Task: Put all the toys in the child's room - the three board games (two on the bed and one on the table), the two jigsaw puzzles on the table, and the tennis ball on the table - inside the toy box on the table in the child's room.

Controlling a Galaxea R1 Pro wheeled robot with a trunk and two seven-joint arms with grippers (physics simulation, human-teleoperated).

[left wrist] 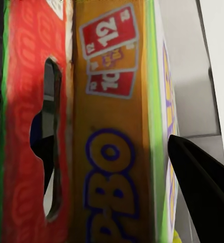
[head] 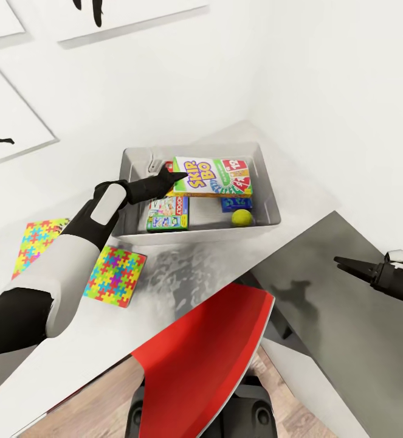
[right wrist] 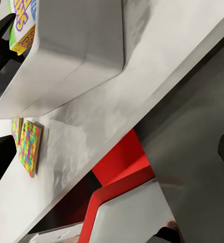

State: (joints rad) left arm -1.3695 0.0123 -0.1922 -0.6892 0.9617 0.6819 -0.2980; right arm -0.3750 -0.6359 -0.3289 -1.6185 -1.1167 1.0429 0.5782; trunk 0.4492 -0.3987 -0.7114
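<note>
The toy box (head: pixel 265 176) sits at the far end of the table (head: pixel 183 267), at about twelve o'clock from the robot in the head view. Inside it the Skip-Bo box (head: pixel 216 176) rests tilted across the other games, with a blue-green game box (head: pixel 168 214) at seven o'clock of it and the tennis ball (head: pixel 242 217) at five o'clock. The left gripper (head: pixel 175 176) reaches in from nine o'clock and touches the Skip-Bo box's left end; from here I cannot tell whether it grips or has let go. Two jigsaw puzzles (head: pixel 115 275) and (head: pixel 38 244) lie outside the tray, at seven and eight o'clock. The right gripper (head: pixel 341 261) hangs at three o'clock over the dark side cabinet (head: pixel 347 328), fingers wide apart, holding nothing.

In the left wrist view, the Skip-Bo box (left wrist: pixel 112 126) stands right against the camera, one dark finger (left wrist: pixel 203 182) beside its green edge. If the arm pulls back with a finger snagged, the box could be dragged off the pile or over the wall.

In the right wrist view, the toy box (right wrist: pixel 81 45) and a puzzle (right wrist: pixel 30 147) lie close together; both puzzles are thin and flat, so a grasp may slip or push them toward the table edge.
</note>
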